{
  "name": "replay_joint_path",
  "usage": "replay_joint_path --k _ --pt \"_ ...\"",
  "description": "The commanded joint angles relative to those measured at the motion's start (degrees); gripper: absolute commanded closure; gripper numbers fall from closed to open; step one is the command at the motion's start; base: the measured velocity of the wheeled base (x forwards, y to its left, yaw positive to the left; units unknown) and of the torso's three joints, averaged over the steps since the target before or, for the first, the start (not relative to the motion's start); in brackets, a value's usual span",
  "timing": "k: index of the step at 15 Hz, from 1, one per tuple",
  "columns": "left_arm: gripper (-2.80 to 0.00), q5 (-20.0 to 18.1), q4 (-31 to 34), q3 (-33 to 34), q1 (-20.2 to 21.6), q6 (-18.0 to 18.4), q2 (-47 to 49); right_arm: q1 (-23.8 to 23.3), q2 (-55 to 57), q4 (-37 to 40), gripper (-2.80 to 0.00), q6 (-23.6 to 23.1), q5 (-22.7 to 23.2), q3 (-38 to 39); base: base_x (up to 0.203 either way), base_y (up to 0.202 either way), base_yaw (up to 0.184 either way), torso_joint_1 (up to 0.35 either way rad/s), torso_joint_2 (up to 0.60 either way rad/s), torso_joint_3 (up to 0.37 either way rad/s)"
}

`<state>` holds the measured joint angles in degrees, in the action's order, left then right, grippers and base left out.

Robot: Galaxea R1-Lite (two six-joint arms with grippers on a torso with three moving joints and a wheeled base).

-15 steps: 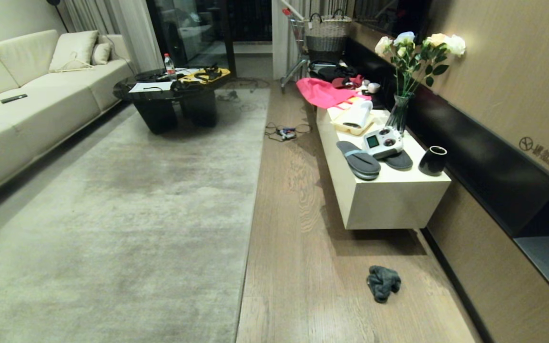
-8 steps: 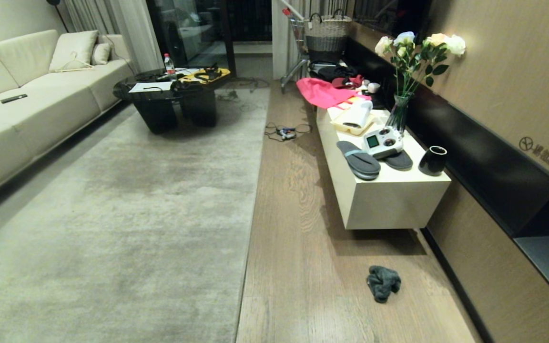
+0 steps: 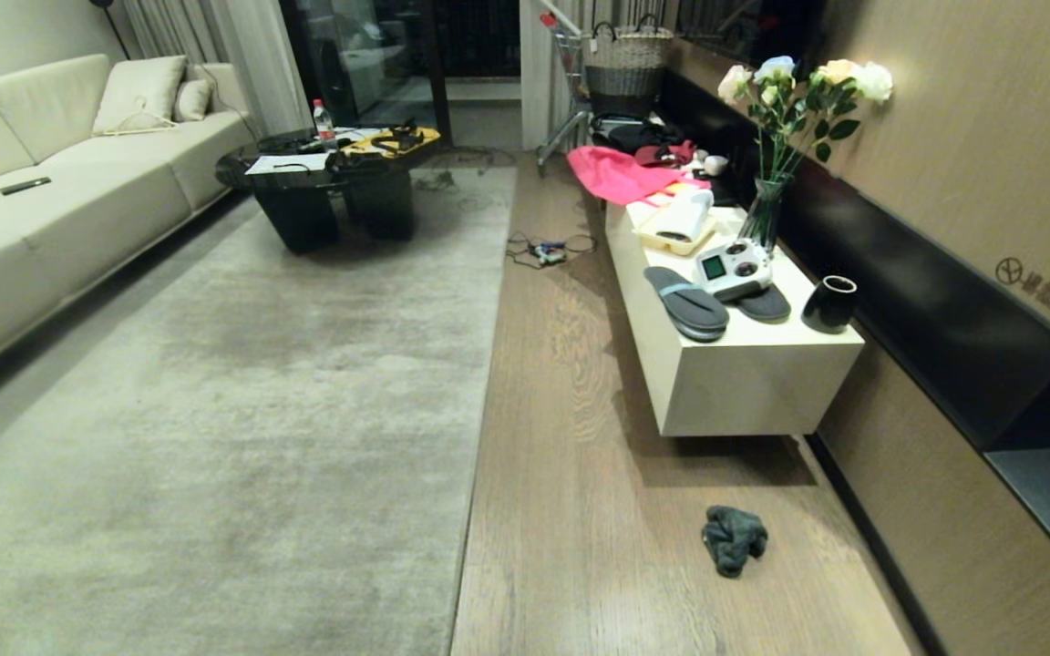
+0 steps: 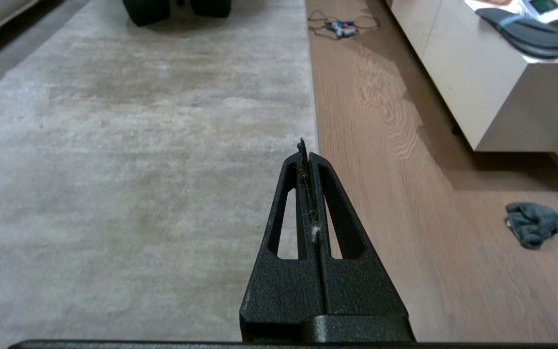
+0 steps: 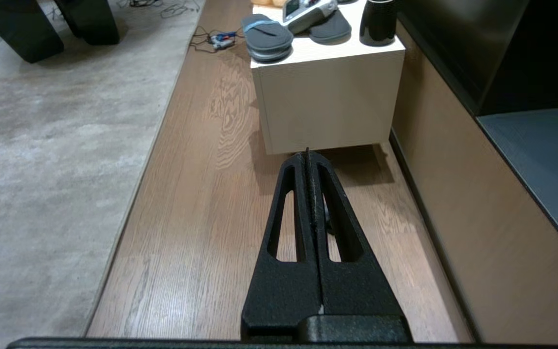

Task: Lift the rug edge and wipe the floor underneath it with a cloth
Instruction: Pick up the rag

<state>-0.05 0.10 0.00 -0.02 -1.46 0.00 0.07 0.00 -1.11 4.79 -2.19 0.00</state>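
From the head camera I look down a living room whose floor [image 3: 571, 474] is light brown oak planking with dark grain and a slight sheen. The pale mottled rug [image 3: 242, 401] lies flat on it, and the rug edge [image 3: 481, 401] runs straight away from me, left of the white cabinet [image 3: 744, 383]. The cloth [image 3: 733, 539], a crumpled dark rag, sits on bare boards just in front of the cabinet and well apart from the rug edge. On the cabinet I see dark slippers [image 3: 687, 303], a handheld controller [image 3: 731, 270], a black cup [image 3: 828, 303] and a vase of flowers [image 3: 776, 146]; beyond it lies pink fabric [image 3: 621, 175]. Far left of the cabinet, across the rug, stand a cream sofa [image 3: 42, 200] and a black coffee table [image 3: 334, 187]. Neither arm shows here. At the left wrist, I see the left gripper [image 4: 306, 148] poised above the rug edge, its jaws pressed together, empty. At the right wrist, the right gripper [image 5: 307, 154] hangs over the planks in front of the cabinet, jaws likewise pressed together on nothing.
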Motion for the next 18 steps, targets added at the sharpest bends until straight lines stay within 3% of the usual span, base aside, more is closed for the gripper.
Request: replay_joint_path --k 1,18 --pt "0.0 0.05 -0.02 0.0 0.0 -0.04 0.0 0.01 0.0 -0.04 0.0 0.04 0.0 0.0 0.0 0.0 0.0 0.011 0.06 0.062" --pt "0.0 0.05 -0.02 0.0 0.02 -0.04 0.0 0.01 0.0 -0.04 0.0 -0.04 0.0 0.0 0.0 0.0 0.0 0.0 0.0 0.003"
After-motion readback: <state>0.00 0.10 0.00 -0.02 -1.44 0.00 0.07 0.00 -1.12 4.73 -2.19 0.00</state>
